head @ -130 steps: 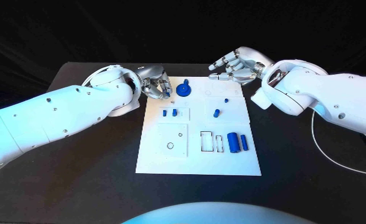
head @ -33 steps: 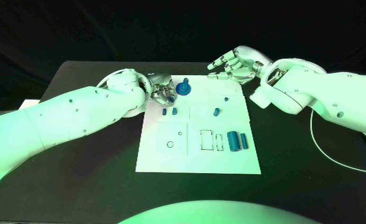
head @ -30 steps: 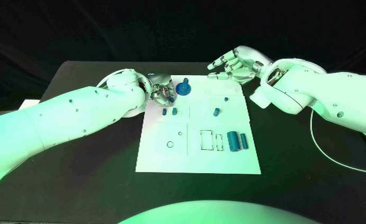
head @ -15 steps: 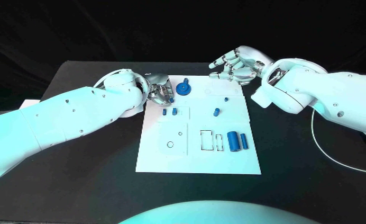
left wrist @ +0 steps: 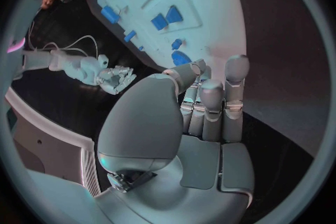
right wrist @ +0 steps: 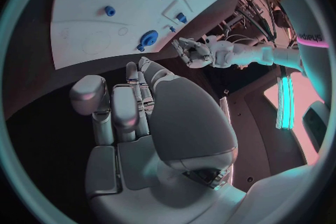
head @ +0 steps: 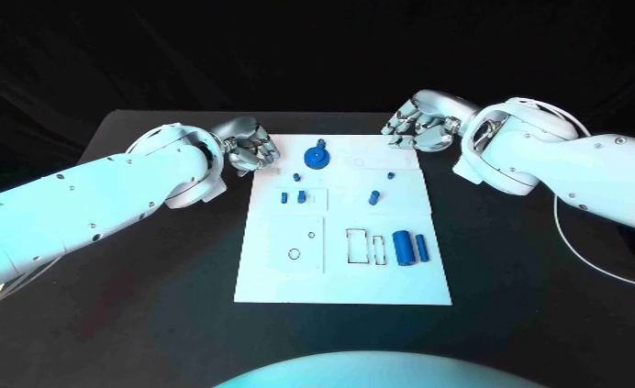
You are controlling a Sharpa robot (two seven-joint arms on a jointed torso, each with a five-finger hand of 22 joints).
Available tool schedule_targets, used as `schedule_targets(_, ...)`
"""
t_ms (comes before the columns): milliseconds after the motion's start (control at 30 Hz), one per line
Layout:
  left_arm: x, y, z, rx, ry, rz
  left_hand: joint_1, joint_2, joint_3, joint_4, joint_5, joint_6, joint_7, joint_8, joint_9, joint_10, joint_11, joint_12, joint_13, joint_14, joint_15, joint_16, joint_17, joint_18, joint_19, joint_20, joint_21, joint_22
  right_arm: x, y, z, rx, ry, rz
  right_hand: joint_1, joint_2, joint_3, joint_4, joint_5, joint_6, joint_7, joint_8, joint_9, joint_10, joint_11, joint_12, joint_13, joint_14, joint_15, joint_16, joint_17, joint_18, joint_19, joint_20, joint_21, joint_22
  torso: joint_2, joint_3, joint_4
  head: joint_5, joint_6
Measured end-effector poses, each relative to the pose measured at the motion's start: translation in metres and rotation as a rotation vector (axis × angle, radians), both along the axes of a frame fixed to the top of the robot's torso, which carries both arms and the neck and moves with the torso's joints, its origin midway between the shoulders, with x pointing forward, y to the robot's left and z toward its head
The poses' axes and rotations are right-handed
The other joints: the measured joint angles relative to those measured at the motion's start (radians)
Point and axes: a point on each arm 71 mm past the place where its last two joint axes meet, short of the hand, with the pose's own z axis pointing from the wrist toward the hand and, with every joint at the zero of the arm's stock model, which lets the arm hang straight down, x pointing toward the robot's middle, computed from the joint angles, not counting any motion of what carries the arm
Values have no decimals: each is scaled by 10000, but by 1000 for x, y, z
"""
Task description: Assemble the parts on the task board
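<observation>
The white task board (head: 344,264) lies in the middle of the black table. A round blue knob part (head: 317,157) stands at its far edge. Small blue pegs (head: 294,195) sit to the board's left, another peg (head: 376,194) near its middle, and two blue cylinders (head: 412,247) at its right. My left hand (head: 249,153) hovers just off the board's far left corner, fingers curled in, holding nothing. My right hand (head: 421,126) is past the far right corner, also curled and empty. The left wrist view shows the left hand (left wrist: 206,115), the knob (left wrist: 183,57) and the board (left wrist: 210,17).
Rectangular outlines and small holes mark the board's near half (head: 298,246). Black table (head: 146,296) surrounds the board on all sides. A white cable (head: 575,260) trails along the right. In the right wrist view, the board (right wrist: 91,11) lies ahead of my right hand (right wrist: 133,117).
My left hand drew back from beside the knob to the left, off the board. My right hand curled its spread fingers in and shifted slightly right. The parts stayed put.
</observation>
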Motion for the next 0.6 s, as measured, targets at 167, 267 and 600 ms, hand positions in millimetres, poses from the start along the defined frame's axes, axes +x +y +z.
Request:
schedule_targets(167, -9, 14, 6, -3367, 944, 661, -670, -121, -287, 359, -69, 80, -67, 33, -20, 187, -45, 276, -3, -570, 55, -656, -1023, 158, -692, 66, -1198, -787, -3, 9, -8, -1497, -563, 456, -240, -326, 760, -78, -325, 295, -90, -50, -1, 319, -23, -533, -898, -1, -1, 116, 184, -1, 241, -33, 129, 270, -9, 2, -17, -124, 58)
schedule_targets(267, -18, 17, 7, -5537, 1680, 1031, -1093, -121, -622, 690, -76, 143, -104, 81, -19, 267, -123, 466, 50, -602, 43, -657, -1125, 157, -738, 112, -1475, -973, -5, 15, -15, -2300, -767, 671, -344, -431, 899, -107, -443, 309, -103, -102, -1, 319, -23, -689, -1121, -1, -1, 116, 196, -1, 273, -1, 129, 268, -11, 0, -12, -242, 82)
schedule_targets(600, -35, 34, 3, -10304, 3477, 2795, -1256, -120, -1106, 841, -76, 179, -141, 114, -19, 267, -125, 658, 85, -775, 13, -748, -1373, 152, -738, 112, -1692, -1166, -10, 24, -32, -4022, -808, 1034, -611, -697, 1140, -107, -685, 307, -106, -235, -18, -9, -57, -809, -1628, 34, -38, 116, 168, -1, 272, -1, 129, 127, -19, -12, 11, -436, 98)
